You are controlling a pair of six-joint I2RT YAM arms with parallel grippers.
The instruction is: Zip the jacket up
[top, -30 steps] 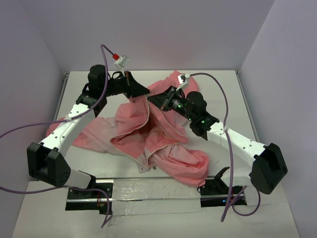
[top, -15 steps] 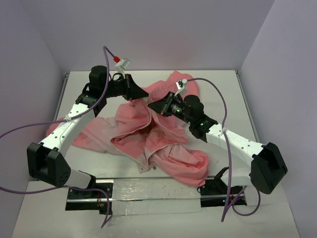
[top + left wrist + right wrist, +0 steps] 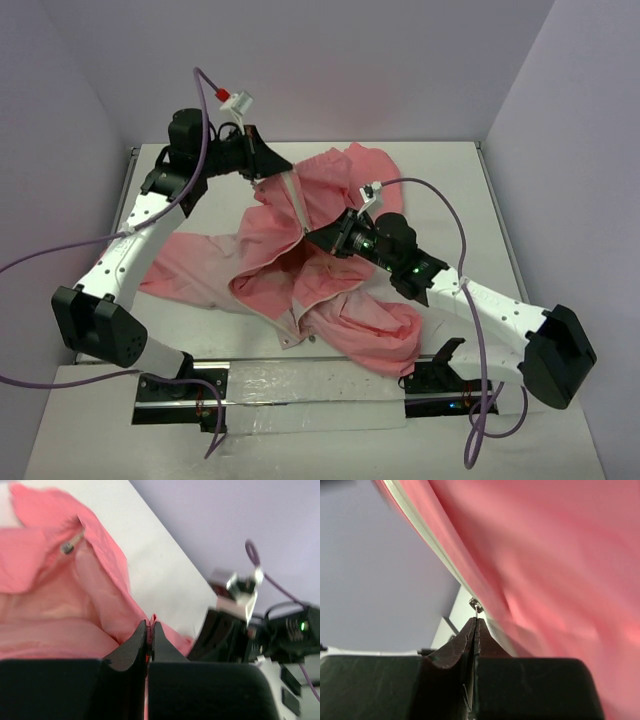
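**Top, left-wrist and right-wrist views.** White tag [image 3: 238, 100] with a red piece on the left arm's cable; any print on it is too small to read.

The jacket [image 3: 350, 320] is salmon-pink soft fabric with a paler lining showing in the open front and a light-coloured zipper [image 3: 297, 205] along its front edge. It lies crumpled on the white worktop [image 3: 450, 190], with one sleeve trailing out below the left arm.

The left end effector [image 3: 287, 179] is closed narrowly on the jacket's front edge. In the left-wrist view a sliver of pink cloth shows pinched between its tips [image 3: 150, 627]. From this grip the fabric hangs down and back toward the arm bases. A small metal cord tip [image 3: 70, 545] lies in a fold beyond the fingers.

The right end effector [image 3: 308, 232] sits just nearer the bases than the left one and is shut tight. The metal zipper pull [image 3: 476, 604] sits right at its tips [image 3: 476, 622] (apparently pinched there). The pale zipper tape [image 3: 427, 532] runs up and away from the tips, with pink cloth filling the side beyond it.

The zipper edge spans the short gap between the two end effectors.
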